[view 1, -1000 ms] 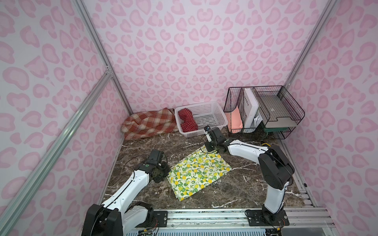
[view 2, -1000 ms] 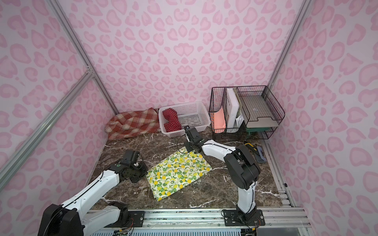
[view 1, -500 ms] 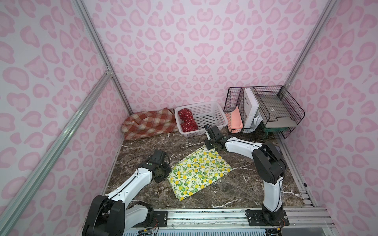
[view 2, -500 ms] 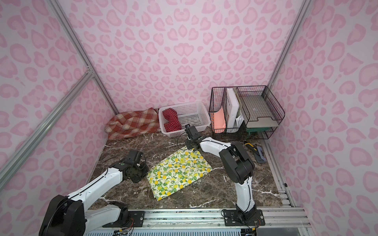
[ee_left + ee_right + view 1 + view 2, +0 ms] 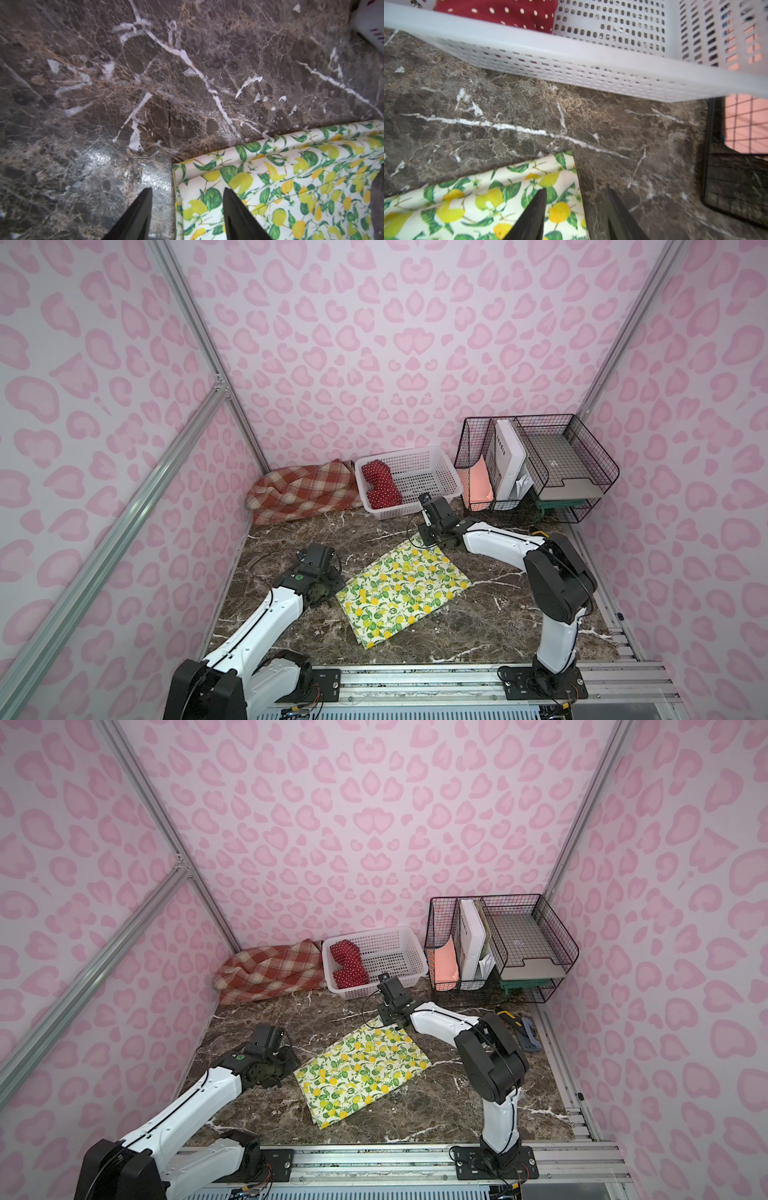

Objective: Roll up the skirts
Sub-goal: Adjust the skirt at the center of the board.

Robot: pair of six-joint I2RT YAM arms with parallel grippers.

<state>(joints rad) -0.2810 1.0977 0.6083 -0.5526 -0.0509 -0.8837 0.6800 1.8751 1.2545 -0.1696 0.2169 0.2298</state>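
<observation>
The cream lemon-print skirt lies flat and folded in the middle of the marble table. My left gripper stands open at its left corner, one finger over the table and one over the cloth. At the far corner my right gripper is open the same way, astride the cloth's edge. Neither holds anything. The plaid skirt lies bunched at the back left. In the white basket sits the red dotted skirt.
A black wire organizer with papers and a pink folder stands at the back right, close to the basket. Small tools lie by the table's right edge. Pink walls close in the left, back and right sides.
Both grippers were shut at the lemon skirt's corners and now stand open there. The skirt has stayed flat in the same place.
</observation>
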